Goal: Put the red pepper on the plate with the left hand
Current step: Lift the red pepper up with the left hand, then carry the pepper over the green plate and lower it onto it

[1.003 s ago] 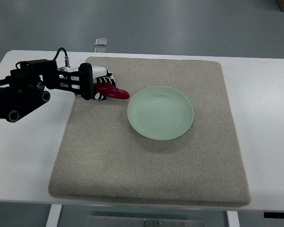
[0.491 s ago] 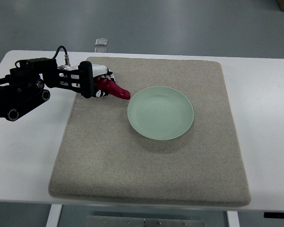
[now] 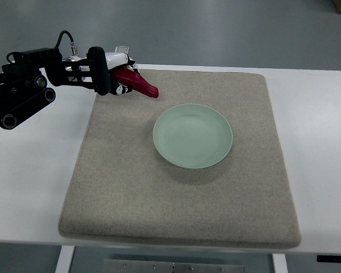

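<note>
Lifted clear of the mat since a second before, the left hand had risen and drawn back toward the far edge, its fingers clamped round the stem end of the pepper. Earlier the pepper lay low against the mat beside the plate; now it hung in the air, its pointed tip angled down toward the plate but well short of the rim. To my eye the pick-up was done and the carry was what remained: the hand needed to swing right and toward the near side before letting go. The plate, pale green, sat near the middle of the mat and held nothing. No right hand showed anywhere.
</note>
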`<move>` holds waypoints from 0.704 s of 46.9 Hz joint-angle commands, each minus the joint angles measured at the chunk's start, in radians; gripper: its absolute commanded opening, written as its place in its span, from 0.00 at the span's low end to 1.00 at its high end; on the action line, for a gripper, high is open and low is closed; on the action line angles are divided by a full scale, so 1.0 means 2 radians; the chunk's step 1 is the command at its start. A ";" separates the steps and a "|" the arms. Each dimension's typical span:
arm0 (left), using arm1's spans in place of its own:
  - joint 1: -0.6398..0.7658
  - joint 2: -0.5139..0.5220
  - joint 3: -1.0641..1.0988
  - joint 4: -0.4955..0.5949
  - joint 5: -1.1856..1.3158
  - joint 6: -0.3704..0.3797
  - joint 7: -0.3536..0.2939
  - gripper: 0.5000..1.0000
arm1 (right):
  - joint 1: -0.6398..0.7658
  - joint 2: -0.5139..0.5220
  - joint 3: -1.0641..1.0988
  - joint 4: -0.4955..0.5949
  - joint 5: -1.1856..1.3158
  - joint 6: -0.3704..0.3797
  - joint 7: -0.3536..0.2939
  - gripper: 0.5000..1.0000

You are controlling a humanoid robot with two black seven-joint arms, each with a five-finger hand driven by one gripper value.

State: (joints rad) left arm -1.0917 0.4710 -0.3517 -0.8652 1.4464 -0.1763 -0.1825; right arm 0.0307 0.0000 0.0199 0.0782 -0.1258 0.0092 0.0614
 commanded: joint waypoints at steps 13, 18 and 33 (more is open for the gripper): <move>-0.010 0.000 -0.003 -0.008 -0.059 0.002 0.000 0.00 | 0.000 0.000 0.000 0.000 0.000 0.000 0.000 0.86; -0.019 -0.001 -0.003 -0.015 -0.072 0.001 0.000 0.00 | 0.000 0.000 0.000 0.000 0.000 0.000 0.000 0.86; -0.022 -0.019 0.003 -0.074 -0.071 -0.002 0.000 0.00 | 0.000 0.000 0.000 0.000 0.000 0.000 0.000 0.86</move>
State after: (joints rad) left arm -1.1402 0.4530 -0.3515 -0.9872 1.3022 -0.1787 -0.1826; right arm 0.0306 0.0000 0.0199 0.0782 -0.1258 0.0092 0.0614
